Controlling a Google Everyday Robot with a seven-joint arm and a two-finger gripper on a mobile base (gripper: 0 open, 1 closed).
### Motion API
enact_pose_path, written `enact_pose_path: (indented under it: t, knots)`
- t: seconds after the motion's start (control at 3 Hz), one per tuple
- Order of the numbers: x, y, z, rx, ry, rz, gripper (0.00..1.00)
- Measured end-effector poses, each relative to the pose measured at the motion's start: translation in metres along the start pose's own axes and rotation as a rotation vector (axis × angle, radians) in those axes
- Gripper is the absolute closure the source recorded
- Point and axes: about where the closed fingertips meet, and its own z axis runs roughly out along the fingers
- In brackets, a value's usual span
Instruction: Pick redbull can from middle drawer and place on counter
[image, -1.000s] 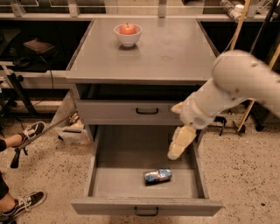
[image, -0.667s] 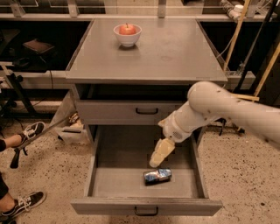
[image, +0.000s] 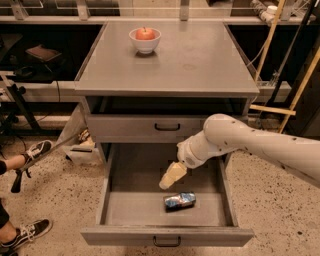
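My gripper (image: 166, 183) hangs inside the open middle drawer (image: 125, 210), pointing down and to the left over the grey tray floor, with my white arm (image: 245, 142) reaching in from the right across the drawer's right wall. Whether the gripper is open or closed I cannot tell from this angle. It holds nothing. The redbull can (image: 179, 201) lies on its side on the drawer floor, a little right of the middle and nearer the front panel than the back. It sits just below and to the right of my gripper's tip, close but apart from it. Above the pulled-out drawer, the closed drawer front (image: 135, 128) with its black handle (image: 167, 127) faces me. The counter (image: 200, 60) on top carries a white bowl (image: 145, 44) near its back edge, with a red apple (image: 145, 33) resting in it. On the speckled floor (image: 55, 200) at the left edge are two sneakered feet (image: 35, 149).
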Motion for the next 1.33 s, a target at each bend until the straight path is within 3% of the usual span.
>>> enact_pose_path:
  t: [0.33, 0.67, 1.0, 1.33]
  knots:
    - [0.0, 0.0, 0.0, 0.0, 0.0, 0.0, 0.0]
    - [-0.001, -0.013, 0.024, 0.051, 0.002, -0.003, 0.0]
    - [0.011, -0.044, 0.082, 0.149, 0.061, -0.013, 0.0]
    - [-0.002, -0.074, 0.09, 0.236, 0.069, -0.04, 0.0]
